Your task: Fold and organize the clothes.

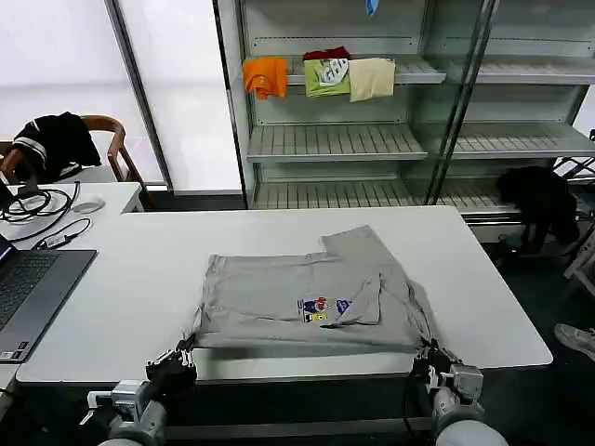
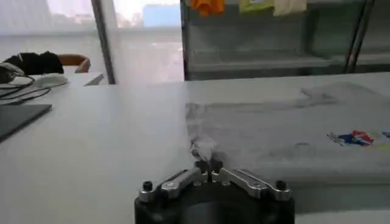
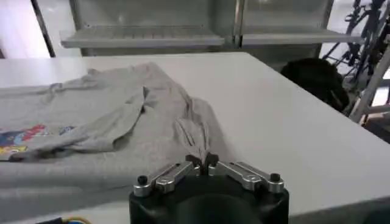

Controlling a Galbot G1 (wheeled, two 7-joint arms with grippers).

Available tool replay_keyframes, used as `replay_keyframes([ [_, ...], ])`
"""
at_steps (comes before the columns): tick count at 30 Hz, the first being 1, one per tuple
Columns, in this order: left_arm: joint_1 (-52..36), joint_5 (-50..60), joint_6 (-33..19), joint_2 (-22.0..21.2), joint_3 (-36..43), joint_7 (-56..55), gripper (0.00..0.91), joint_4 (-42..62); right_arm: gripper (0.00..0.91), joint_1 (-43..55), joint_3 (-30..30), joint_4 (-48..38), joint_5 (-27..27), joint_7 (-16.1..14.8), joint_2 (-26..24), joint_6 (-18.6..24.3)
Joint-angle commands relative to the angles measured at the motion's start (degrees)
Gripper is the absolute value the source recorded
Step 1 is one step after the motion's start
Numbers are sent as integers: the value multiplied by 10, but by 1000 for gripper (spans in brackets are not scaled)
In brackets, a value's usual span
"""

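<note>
Counter (image 1: 483, 307): white, wide; it carries the T-shirt at its middle and near edge, with a laptop (image 1: 28, 293) at the robot's far left.
Shelf rack (image 1: 335, 139): stands behind the counter, with orange, green and cream garments draped over a shelf; these are not part of the job.
T-shirt (image 1: 279, 297): light grey, lying mostly flat across the counter with its small multicoloured print (image 1: 323, 308) facing up. One sleeve is turned in over the body near the print, and the near hem sits at the counter's front edge.
Left pincer (image 1: 178, 358): at the near left corner of the shirt, clenched on a pinch of grey cloth, as the left wrist view (image 2: 207, 165) shows.
Right pincer (image 1: 429, 356): at the near right corner, likewise clenched on a bunched bit of the hem (image 3: 198, 159).
Progress: early, by my reading. Both near corners are gripped, but the body is not yet doubled over. Left to do: carry the near edge toward the far side, fold again, then set the shirt away tidily.
</note>
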Motion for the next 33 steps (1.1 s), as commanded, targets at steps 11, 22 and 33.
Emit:
replay_keyframes([
  [11, 66, 5, -1, -15, -5, -1, 907, -34, 907, -54, -3, 27, -52, 1, 4, 17],
  [22, 40, 4, 6, -17, -12, 7, 907, -43, 907, -55, -1, 37, -88, -4, 12, 46],
  [33, -42, -7, 23, -25, -22, 4, 907, -30, 907, 57, -11, -44, -140, -60, 27, 5],
])
